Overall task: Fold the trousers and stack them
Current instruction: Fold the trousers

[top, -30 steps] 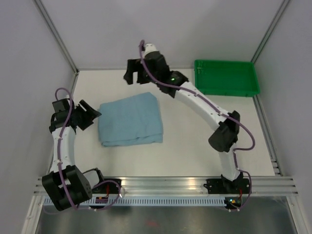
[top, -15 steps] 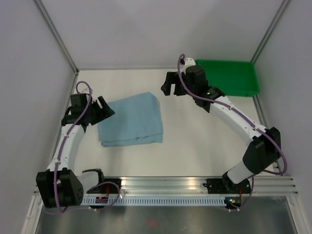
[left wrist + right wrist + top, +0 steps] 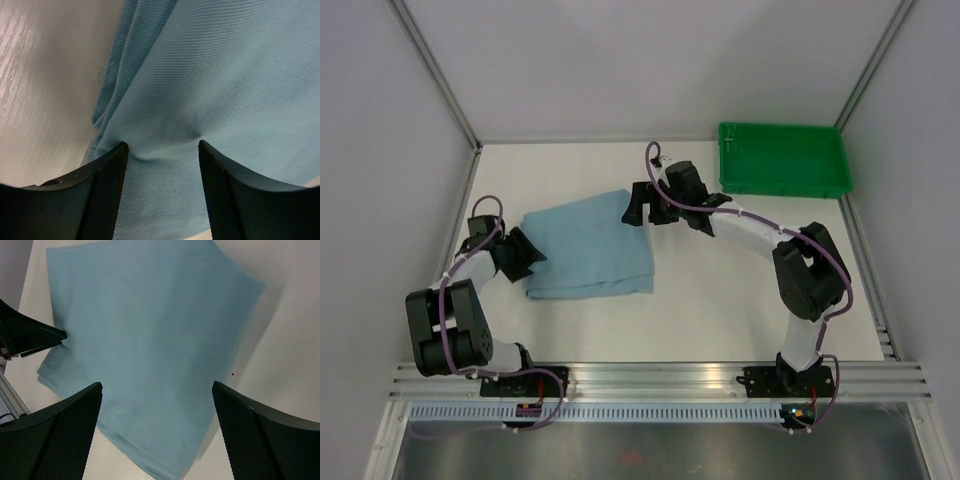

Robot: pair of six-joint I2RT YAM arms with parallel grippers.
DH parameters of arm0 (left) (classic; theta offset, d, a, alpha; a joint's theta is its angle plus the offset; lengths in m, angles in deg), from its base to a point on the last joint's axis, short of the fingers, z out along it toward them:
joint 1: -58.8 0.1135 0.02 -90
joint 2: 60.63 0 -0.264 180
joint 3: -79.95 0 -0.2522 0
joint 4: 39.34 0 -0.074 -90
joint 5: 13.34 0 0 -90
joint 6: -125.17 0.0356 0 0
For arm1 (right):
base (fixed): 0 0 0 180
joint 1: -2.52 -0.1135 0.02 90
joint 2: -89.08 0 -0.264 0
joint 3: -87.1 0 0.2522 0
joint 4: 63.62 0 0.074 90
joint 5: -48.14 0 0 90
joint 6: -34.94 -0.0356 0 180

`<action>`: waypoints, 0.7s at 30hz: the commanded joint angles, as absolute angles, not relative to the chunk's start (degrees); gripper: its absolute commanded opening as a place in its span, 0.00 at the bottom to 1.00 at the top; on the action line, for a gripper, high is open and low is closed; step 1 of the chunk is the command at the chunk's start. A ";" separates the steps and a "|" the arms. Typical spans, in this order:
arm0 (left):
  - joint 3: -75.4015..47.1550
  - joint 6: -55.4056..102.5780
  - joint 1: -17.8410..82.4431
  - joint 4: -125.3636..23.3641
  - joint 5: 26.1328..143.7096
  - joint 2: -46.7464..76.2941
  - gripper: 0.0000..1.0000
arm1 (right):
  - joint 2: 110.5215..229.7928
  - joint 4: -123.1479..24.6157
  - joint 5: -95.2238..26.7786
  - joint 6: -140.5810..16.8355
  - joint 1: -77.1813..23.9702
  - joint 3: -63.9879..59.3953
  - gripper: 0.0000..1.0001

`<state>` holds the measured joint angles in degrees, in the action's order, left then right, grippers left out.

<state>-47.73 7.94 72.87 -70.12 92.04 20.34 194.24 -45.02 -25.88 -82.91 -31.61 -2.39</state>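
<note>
The light blue trousers [image 3: 588, 245] lie folded into a flat rectangle on the white table, left of centre. My left gripper [image 3: 527, 256] is part shut at the cloth's left edge, its fingers [image 3: 107, 190] straddling the blue cloth [image 3: 210, 90] and pressing on it. My right gripper [image 3: 633, 208] is open and hovers over the fold's far right corner; the cloth [image 3: 150, 340] fills the space between its fingers [image 3: 65, 430]. The left fingertips also show in the right wrist view [image 3: 35, 335]. No button shows.
A green plastic tray [image 3: 782, 160] stands at the back right corner. Grey walls close the table on the left, back and right. The aluminium rail [image 3: 650, 380] runs along the near edge.
My right gripper has swung from the back, past the tray side, down to the cloth's far right corner. My left gripper has dropped onto the cloth's left edge.
</note>
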 commanded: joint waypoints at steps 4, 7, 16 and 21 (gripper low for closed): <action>-46.66 7.48 73.39 -66.20 92.74 25.85 0.66 | 205.95 -47.15 -25.16 -81.52 -34.48 -8.99 0.96; -45.43 8.44 73.39 -67.69 91.43 25.50 0.66 | 209.48 -44.07 -30.41 -80.99 -34.66 -10.16 0.96; -39.73 12.40 73.57 -72.43 93.17 22.43 0.67 | 207.82 -36.86 -34.31 -78.09 -33.78 -12.08 0.96; -34.71 17.14 73.48 -74.46 97.06 10.33 0.85 | 199.66 -36.59 -26.84 -77.47 -33.69 -15.95 0.98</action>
<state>-39.75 12.05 73.46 -74.64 94.90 18.22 207.44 -37.37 -30.53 -79.05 -34.01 -11.28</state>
